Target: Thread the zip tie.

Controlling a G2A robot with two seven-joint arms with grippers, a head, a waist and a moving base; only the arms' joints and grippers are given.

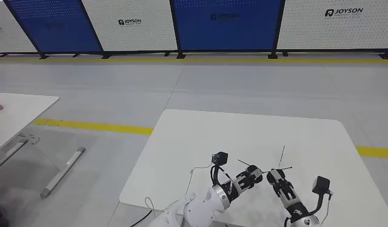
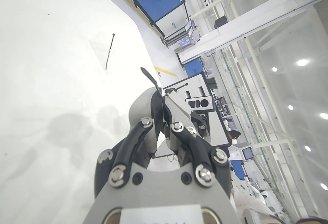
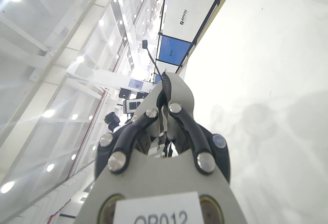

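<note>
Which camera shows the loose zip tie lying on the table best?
The left wrist view. There the loose zip tie lies whole against the white table, with its head plain to see at one end and the strap slightly bent. The top view shows it only as a thin dark line on the table.

Near the front edge of a white rectangular table (image 1: 200, 142), the left gripper (image 1: 260, 173) sits just left of the right gripper (image 1: 271, 174), their tips close together. The left one is clamped on a tapered black plastic strap end (image 2: 148, 75), the right one on a square-headed black plastic strap (image 3: 166, 88). A loose thin black plastic zip tie (image 1: 282, 155) lies flat on the table just behind them.
</note>
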